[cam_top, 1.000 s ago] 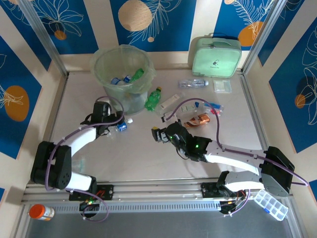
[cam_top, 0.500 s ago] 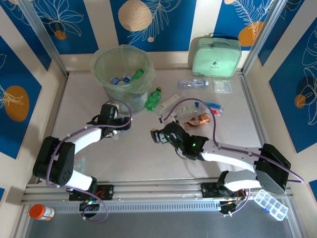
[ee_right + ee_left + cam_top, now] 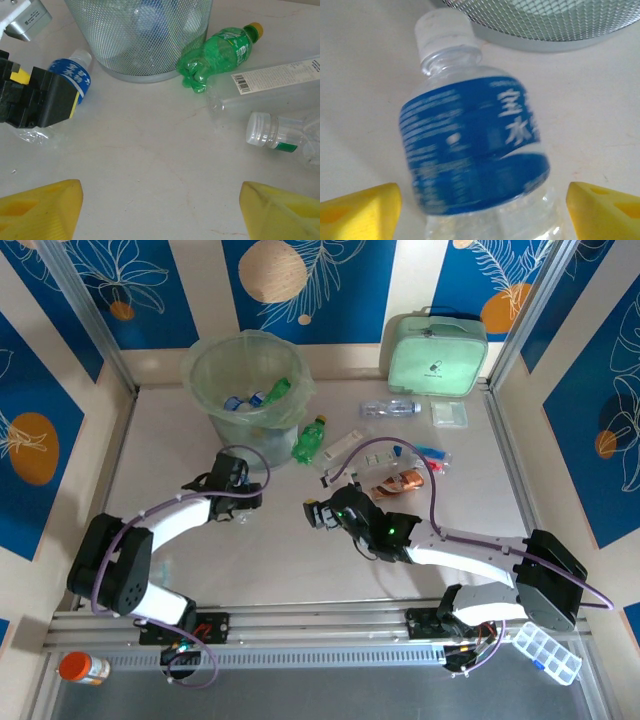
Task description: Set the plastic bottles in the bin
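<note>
Though I see the blue-labelled bottle (image 3: 470, 150) cut off at frame bottom, my left gripper (image 3: 480, 207) straddles it, closing; right gripper (image 3: 160, 210) gapes.

The work area is formed by a pale, matt tabletop (image 3: 280, 570), on which faint scuffs are seen in the wrist views. It is enclosed at 9, 12 and 3 o'clock by wall panels (image 3: 340, 290) printed in deep blue with white leaf outlines, separated by cream stripes (image 3: 205, 285). A tan disc (image 3: 272, 270) is printed at 12 o'clock and an orange disc (image 3: 30, 448) at 9 o'clock. Aluminium posts (image 3: 90, 320) are fitted at 11 and 1 o'clock. A slotted aluminium rail (image 3: 330, 655) is mounted at 6 o'clock. Lighting is even; shadows are soft.
</note>
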`<state>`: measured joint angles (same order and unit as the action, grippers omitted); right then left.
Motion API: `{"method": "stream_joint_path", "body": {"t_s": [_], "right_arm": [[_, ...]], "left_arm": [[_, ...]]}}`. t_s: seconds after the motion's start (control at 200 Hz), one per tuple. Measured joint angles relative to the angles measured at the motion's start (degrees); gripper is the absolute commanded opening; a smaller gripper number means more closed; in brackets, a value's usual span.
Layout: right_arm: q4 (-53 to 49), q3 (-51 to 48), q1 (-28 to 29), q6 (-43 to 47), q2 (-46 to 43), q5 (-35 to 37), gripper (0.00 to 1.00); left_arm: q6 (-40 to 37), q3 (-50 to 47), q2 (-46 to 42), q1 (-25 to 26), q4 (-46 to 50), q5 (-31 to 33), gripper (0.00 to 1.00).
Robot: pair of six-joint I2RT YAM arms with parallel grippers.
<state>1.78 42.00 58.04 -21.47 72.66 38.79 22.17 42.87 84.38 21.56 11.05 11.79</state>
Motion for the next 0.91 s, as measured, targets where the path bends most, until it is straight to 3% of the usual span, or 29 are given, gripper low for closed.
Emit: {"method": "stream_joint_path", "body": {"t_s": [0.555,0.905], "right_arm": [[-0.13,0.0,0.0,-0.02,-0.02,0.2,0.83],[-0.07,-0.04,0.0,-0.44,-0.83,1.11,0.83]], "left_arm": [[5.42,1.73,4.79,-1.64,-1.36,-0.22,0.54],[10.56,-7.76,-9.35,-1.62,-5.25,-8.09,0.47]]}}
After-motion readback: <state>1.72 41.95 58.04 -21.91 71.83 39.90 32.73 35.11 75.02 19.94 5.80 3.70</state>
